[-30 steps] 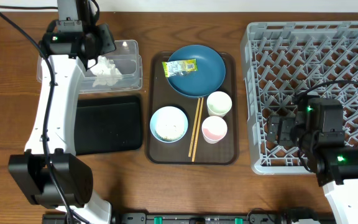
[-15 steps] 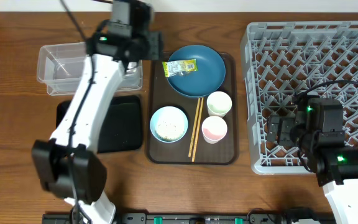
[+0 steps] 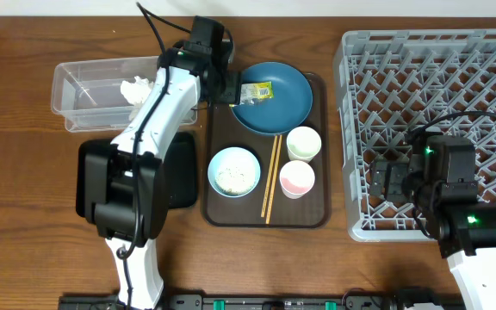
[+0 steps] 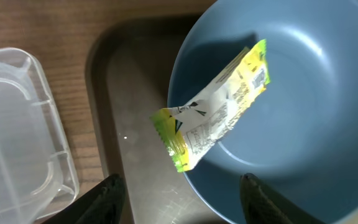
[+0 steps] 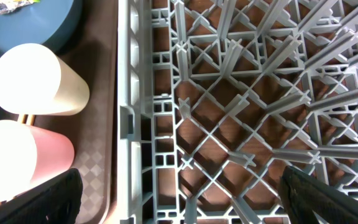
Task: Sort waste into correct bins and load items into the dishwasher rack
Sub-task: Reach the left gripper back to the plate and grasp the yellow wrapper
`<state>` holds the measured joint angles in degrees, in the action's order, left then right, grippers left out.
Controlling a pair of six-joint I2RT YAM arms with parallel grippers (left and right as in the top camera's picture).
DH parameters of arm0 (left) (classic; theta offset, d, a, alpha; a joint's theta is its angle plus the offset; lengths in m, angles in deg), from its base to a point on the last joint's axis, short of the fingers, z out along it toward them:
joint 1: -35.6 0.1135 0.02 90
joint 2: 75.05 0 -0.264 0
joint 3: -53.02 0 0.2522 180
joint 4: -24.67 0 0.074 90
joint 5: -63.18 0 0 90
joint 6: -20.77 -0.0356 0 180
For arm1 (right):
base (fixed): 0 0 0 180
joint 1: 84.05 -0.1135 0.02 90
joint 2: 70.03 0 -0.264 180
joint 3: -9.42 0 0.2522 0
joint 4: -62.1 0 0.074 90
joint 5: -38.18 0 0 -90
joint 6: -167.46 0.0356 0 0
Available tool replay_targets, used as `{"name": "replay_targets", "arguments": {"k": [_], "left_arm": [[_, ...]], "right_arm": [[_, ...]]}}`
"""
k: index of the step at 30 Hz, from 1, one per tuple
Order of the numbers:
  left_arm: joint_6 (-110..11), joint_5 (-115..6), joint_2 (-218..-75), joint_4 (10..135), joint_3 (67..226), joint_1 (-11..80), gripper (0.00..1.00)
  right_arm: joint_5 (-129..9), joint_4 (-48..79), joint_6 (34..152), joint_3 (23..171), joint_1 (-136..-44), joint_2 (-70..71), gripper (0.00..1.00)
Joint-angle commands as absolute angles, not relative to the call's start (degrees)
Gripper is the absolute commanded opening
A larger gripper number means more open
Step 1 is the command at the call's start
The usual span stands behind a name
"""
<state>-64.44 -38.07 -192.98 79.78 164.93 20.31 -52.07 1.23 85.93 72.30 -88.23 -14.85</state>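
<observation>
Overhead, the left gripper (image 3: 229, 86) hangs by the left rim of the dish (image 3: 282, 102), and the left wrist view shows its jaws part open and empty just short of the wrapper (image 4: 213, 106), which lies partly in the dish and overhangs its rim above the brown tray (image 3: 317, 211). Tissue (image 3: 136, 89) sits in the tub (image 3: 69, 86); rice scraps (image 3: 233, 175) sit in the bowl (image 3: 218, 164), near the cups (image 3: 304, 142) and chopsticks (image 3: 271, 176), with the black tray (image 3: 183, 168) beside. The right gripper (image 3: 379, 182), fingers apart and holding nothing, hovers over the rack (image 3: 437, 77) near its left wall.
</observation>
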Motion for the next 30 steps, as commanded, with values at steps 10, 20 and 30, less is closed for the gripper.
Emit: {"name": "replay_targets", "arguments": {"k": [10,20,30], "left_arm": [[-64.68,-38.2,-197.49,77.55,164.49,20.24,0.63],[-64.44,-38.18,-198.19,75.62,164.49,19.76,0.63],[-64.26,-38.18,-199.37,74.81,164.51,19.43,0.6]], "right_arm": [[-52.1,1.16,85.08,73.48,-87.71,-14.83,0.99],[-52.1,1.16,85.08,73.48,-87.71,-14.83,0.99],[-52.07,0.9,85.08,73.48,-87.71,-14.83,0.99]]}}
